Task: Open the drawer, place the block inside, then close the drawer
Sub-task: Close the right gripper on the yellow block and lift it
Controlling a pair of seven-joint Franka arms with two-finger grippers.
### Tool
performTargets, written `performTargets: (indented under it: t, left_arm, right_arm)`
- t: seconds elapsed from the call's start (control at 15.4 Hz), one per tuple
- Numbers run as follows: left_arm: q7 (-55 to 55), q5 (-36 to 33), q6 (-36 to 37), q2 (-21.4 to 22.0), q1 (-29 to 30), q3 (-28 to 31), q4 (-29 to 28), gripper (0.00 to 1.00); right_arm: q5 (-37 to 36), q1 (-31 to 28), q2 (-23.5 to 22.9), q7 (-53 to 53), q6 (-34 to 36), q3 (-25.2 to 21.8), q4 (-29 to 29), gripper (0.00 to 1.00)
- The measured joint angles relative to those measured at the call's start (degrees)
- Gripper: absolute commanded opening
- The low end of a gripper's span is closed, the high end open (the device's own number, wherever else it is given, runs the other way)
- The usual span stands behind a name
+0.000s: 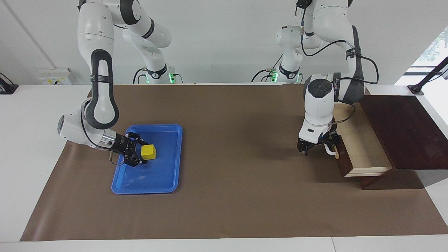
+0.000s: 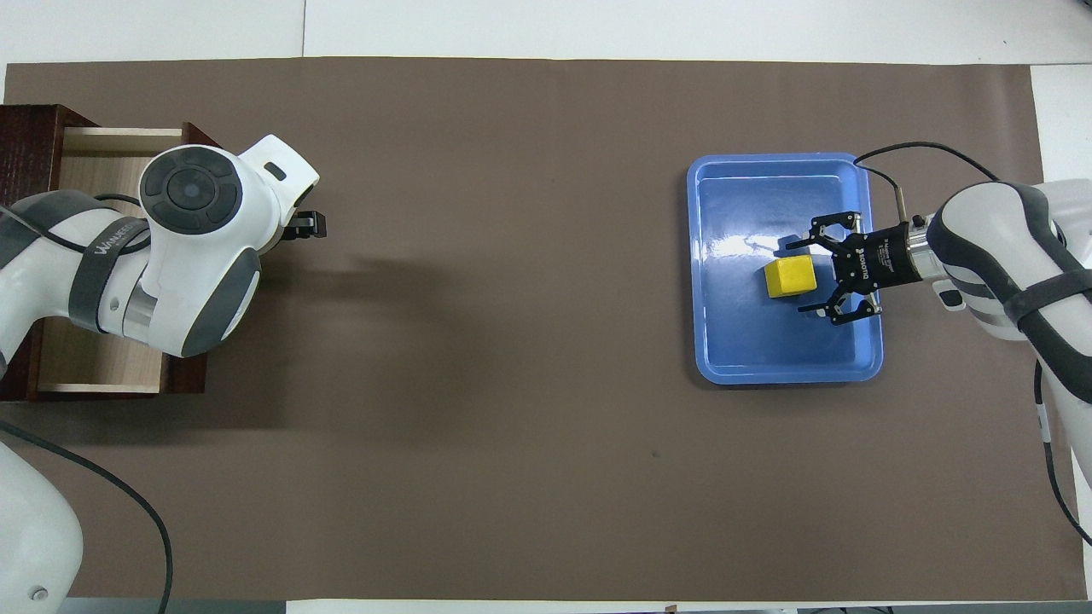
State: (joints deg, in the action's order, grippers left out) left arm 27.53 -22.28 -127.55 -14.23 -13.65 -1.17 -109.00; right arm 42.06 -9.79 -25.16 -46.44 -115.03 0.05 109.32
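On the blue tray [image 1: 164,176], the yellow block [image 1: 148,152] sits between the right gripper [image 1: 137,153]'s 2 spread fingers, ungripped; an off-centre close could nudge it aside. At the open drawer [image 1: 364,148]'s handle, the left gripper [image 1: 317,146] stands wide.

One camera sat high across the table and faced the two white robot arms, looking down at a slant, so their bases stood along the upper edge against a pale wall. The other hung high above the robots' own end and looked forward and steeply down, nearly flat onto the brown paper table cover [image 2: 512,341], with the arms entering from its sides. Both stood far enough back to take in almost the whole cover. They shared the flat blue plastic tray [image 1: 168,175] [image 2: 734,350] and the open dark wooden drawer [image 1: 364,154] [image 2: 94,367], which sat at reversed ends because the views were half a turn apart.
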Motion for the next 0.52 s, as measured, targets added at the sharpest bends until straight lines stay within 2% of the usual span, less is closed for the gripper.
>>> performTargets:
  t: [0.13,0.2,0.33,0.39,0.52]
  left_arm:
    - [0.43,0.33,0.0,0.0,-0.28,0.02,-0.01,1.0]
    - [0.47,0.4,0.0,0.0,-0.29,0.03,-0.01,1.0]
    - [0.48,0.5,0.0,0.0,-0.29,0.06,-0.01,1.0]
    - [0.51,0.55,0.14,0.0,-0.3,0.09,0.09,1.0]
    - [0.63,1.16,1.67,-0.01,-0.32,0.07,0.92,1.0]
  right_arm:
    - [0.0,0.0,0.0,0.39,-0.02,0.0,0.15,0.75]
    - [0.0,0.0,0.0,0.59,-0.03,0.0,0.17,0.6]
    - [0.01,0.0,0.01,1.58,-0.03,0.0,0.19,0.13]
    - [0.09,-0.01,0.09,2.4,0.1,0.0,0.19,0.0]
    - [0.1,-0.01,0.34,3.92,0.13,0.0,0.28,0.0]
